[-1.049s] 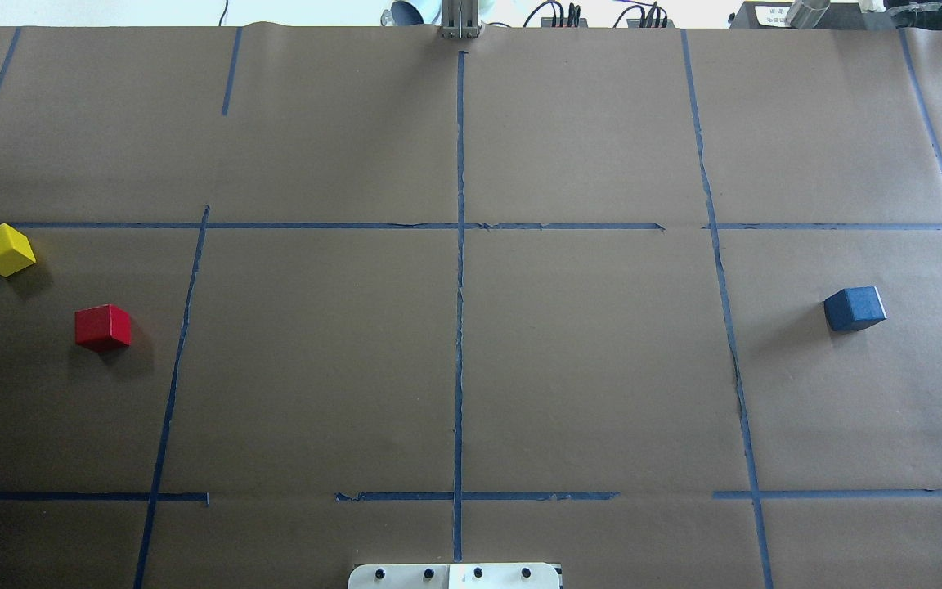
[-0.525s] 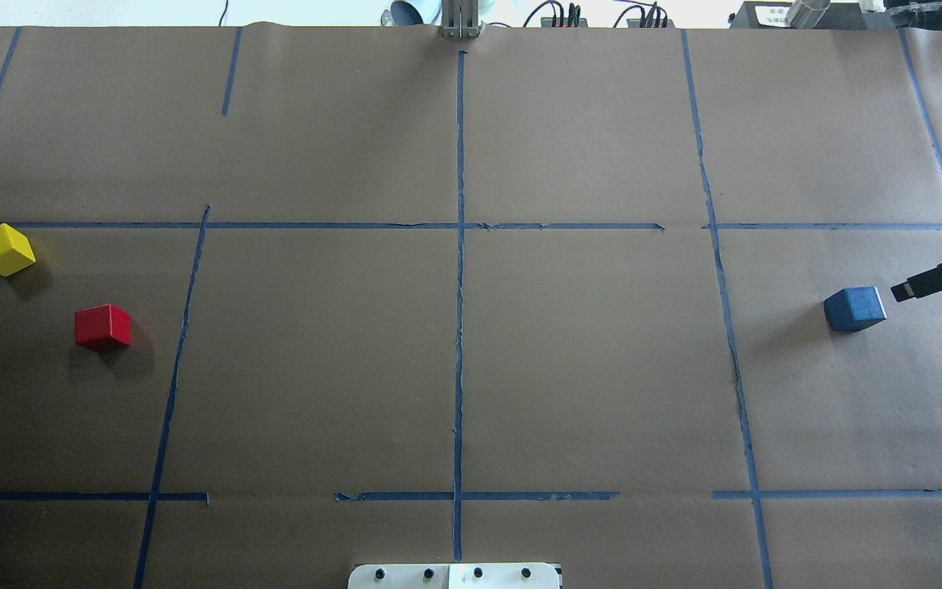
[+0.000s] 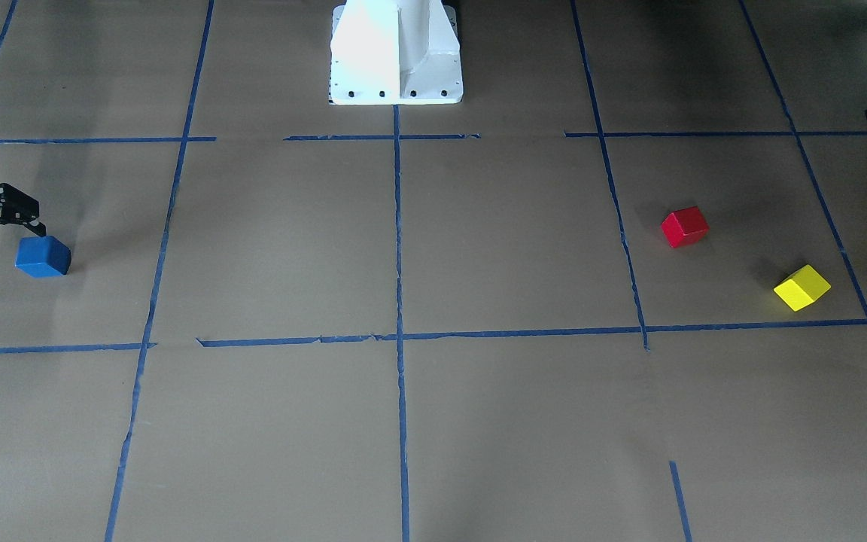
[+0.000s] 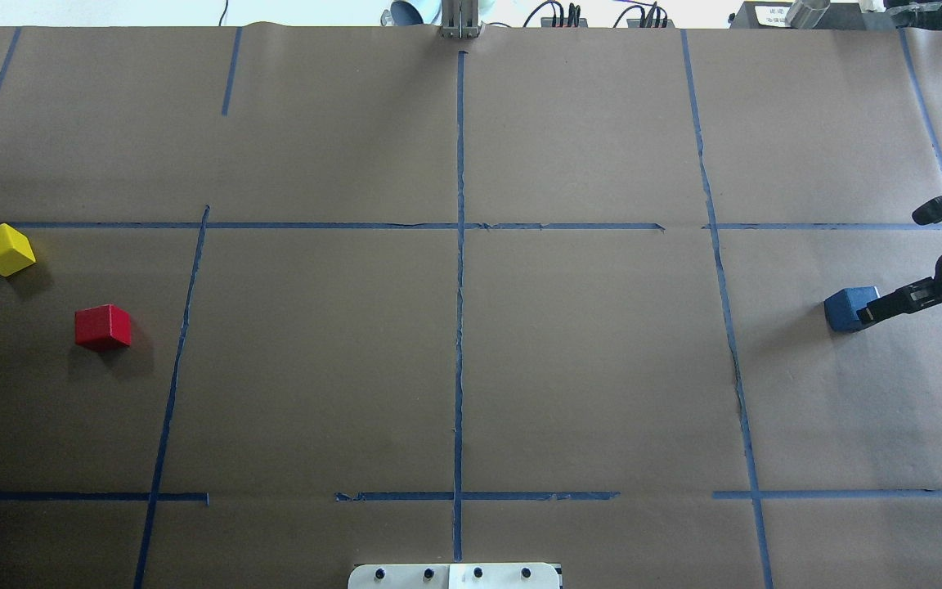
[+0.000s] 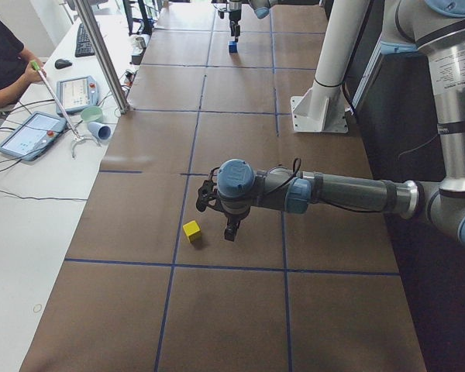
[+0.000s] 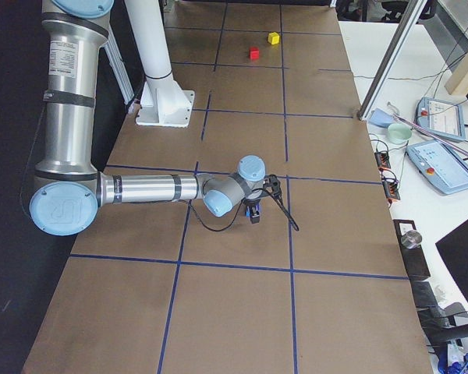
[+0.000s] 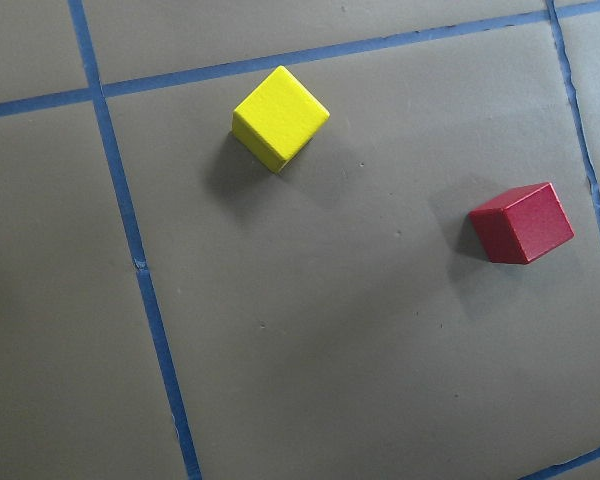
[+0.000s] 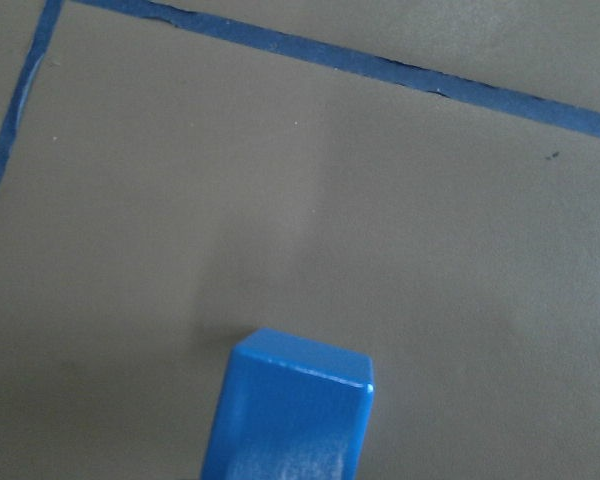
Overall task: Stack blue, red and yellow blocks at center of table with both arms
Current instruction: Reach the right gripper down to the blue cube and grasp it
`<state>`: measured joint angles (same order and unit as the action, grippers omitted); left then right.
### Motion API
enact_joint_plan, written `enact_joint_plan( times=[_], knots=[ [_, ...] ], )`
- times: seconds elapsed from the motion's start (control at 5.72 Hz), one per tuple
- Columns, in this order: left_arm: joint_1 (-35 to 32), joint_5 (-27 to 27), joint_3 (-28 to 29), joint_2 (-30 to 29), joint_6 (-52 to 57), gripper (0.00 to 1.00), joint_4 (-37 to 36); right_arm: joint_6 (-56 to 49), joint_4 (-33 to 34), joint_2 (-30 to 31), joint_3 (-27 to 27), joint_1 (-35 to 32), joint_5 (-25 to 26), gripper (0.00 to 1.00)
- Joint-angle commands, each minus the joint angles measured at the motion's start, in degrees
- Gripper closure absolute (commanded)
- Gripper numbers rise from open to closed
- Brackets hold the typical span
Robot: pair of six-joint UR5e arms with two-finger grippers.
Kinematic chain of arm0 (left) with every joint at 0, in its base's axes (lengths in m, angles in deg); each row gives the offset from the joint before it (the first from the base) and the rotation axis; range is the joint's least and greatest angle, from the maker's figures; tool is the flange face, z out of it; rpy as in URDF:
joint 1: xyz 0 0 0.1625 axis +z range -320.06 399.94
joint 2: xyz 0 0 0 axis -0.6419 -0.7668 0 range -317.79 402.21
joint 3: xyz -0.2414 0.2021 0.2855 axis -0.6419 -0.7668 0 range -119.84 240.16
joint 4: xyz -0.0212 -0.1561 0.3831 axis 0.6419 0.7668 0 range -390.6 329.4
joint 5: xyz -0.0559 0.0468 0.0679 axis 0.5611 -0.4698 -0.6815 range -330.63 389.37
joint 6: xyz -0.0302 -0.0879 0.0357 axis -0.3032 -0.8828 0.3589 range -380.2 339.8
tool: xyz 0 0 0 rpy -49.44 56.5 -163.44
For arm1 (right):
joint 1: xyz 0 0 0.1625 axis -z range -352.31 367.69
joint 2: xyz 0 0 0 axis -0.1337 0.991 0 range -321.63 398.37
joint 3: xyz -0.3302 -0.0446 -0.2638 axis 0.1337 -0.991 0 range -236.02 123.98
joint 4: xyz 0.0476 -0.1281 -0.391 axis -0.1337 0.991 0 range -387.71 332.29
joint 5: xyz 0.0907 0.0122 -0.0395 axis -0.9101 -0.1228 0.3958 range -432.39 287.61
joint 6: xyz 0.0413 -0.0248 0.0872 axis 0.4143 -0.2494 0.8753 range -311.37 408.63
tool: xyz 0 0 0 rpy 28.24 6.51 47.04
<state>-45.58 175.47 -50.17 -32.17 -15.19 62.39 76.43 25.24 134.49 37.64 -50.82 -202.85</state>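
Right end effector (image 3: 10, 239) wide open, empty, beside blue block (image 3: 43, 257); left end effector (image 5: 229, 231): wide open, empty.

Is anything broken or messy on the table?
Nothing is spilled or broken. Only the blue tape looks odd: its lines are ragged and crooked, with gaps. The red block, yellow block and blue block sit whole, turned at different angles.

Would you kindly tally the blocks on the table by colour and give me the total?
Blue block: 1
Red block: 1
Yellow block: 1
Total: 3
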Motion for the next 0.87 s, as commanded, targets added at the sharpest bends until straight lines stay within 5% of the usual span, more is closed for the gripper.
enact_joint_plan(
  times=[0.0,0.35,0.52,0.7],
  knots=[
    [0.00,0.06,-0.15,0.02,-0.01,0.00,0.00,0.14,0.04,-1.19,-0.76,1.37,1.00,0.00],
    [-0.09,0.23,-0.41,0.02,-0.01,0.00,0.09,2.67,0.04,-4.34,-3.83,1.99,0.91,0.00],
    [-0.09,0.32,-0.41,0.02,-0.01,0.00,0.00,3.04,0.04,-4.36,-4.36,2.08,1.00,0.11],
    [-0.09,0.32,-0.41,0.02,-0.01,0.00,0.09,8.00,0.04,-4.36,-4.37,2.08,1.00,0.66]
  ],
)
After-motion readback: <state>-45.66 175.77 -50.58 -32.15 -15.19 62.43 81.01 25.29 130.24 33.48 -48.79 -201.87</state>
